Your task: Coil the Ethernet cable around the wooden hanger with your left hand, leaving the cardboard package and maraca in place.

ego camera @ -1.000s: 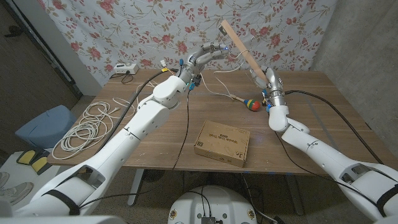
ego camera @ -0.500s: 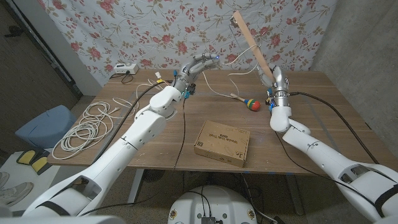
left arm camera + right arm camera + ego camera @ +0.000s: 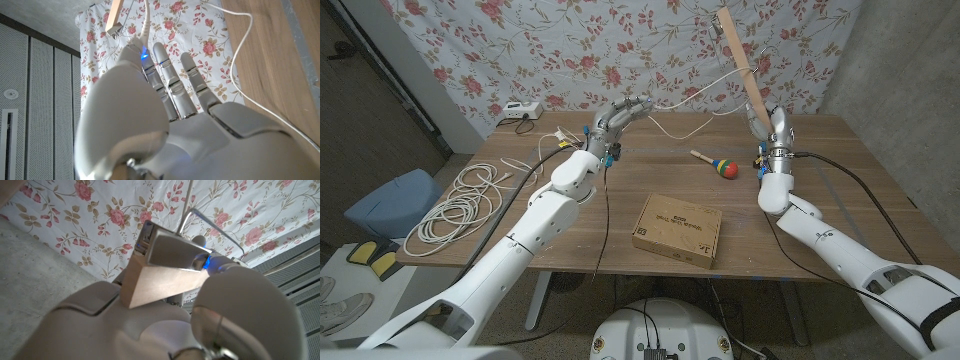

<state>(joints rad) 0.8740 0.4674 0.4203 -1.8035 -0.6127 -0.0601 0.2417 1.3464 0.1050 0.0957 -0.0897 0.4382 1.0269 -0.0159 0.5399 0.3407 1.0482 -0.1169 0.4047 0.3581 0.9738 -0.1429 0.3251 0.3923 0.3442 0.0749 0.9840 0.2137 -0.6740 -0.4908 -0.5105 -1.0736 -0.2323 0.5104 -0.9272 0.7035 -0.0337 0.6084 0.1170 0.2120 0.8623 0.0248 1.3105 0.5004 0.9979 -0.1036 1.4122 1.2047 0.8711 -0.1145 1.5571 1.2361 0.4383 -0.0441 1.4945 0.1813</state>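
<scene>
Ethernet cable (image 3: 685, 97) pinched in left hand (image 3: 620, 113); right hand (image 3: 767, 125) grips wooden hanger (image 3: 740, 62); loop still loose, cable slack

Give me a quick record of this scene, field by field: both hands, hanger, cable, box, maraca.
left hand: raised over the table's far side, holding the Ethernet cable
right hand: grips the wooden hanger, which is raised and tilted
cable: runs from the left hand up to the hanger
cardboard package: flat on the table, near edge
maraca: lying on the table beyond the package
</scene>
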